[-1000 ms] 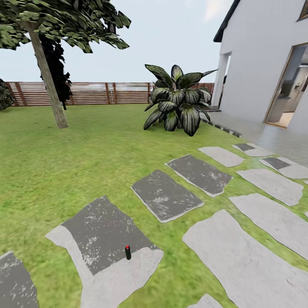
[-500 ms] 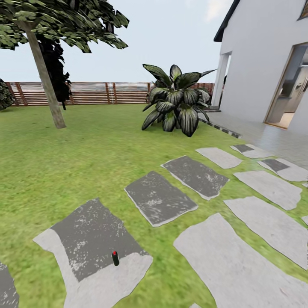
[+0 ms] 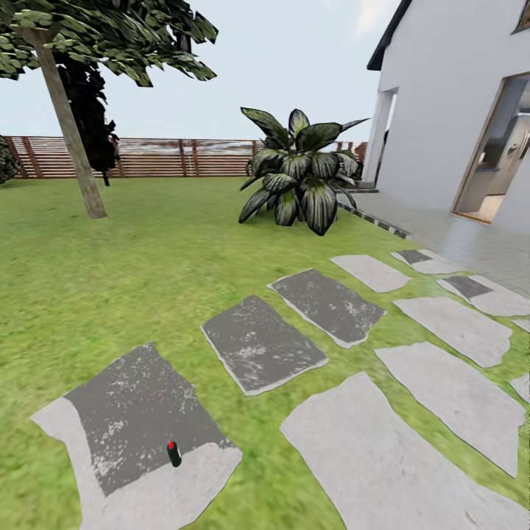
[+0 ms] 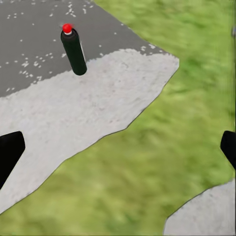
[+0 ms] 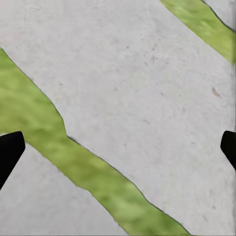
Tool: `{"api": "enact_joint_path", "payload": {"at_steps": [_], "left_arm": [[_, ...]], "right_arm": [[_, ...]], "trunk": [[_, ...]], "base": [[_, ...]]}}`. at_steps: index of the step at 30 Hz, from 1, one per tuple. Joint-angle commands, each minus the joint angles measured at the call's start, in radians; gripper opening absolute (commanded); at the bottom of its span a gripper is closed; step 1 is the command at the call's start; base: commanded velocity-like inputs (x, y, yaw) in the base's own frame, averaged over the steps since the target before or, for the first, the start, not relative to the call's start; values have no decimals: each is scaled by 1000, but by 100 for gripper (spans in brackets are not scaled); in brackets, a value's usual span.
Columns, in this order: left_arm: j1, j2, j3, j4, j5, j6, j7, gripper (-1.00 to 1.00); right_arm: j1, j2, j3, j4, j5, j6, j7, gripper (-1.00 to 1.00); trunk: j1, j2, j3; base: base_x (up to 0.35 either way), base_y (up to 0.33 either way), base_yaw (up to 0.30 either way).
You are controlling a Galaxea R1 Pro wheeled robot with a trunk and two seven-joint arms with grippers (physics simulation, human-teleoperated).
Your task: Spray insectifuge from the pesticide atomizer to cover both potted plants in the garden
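Dark-green pesticide atomizer point(image 4: 73, 50) stands upright, well ahead of left tool point(image 4: 118, 150).

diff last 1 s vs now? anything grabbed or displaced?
Only the camera moved: the whole head view slid left and down, so the robot's view is shifting. Nothing grabbed or let go. The pesticide atomizer stands upright on the same paving slab, at its dark-to-light boundary. Striped plant, tree and fence keep their layout. Left end effector and right end effector are open and empty.
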Motion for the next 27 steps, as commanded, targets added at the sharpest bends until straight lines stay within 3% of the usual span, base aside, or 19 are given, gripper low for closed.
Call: {"api": "enact_joint_path", "payload": {"at_steps": [1,27], "left_arm": [[0,0,0,1,0,-3,0,100],[0,0,0,1,1,-3,1,100]], "right_arm": [[-1,0,0,1,0,-3,-2,100],[-1,0,0,-1,0,-3,-2,100]], "trunk": [[0,0,-1],[0,0,-1]], "base": [[108,-264,53],[108,-264,261]]}}
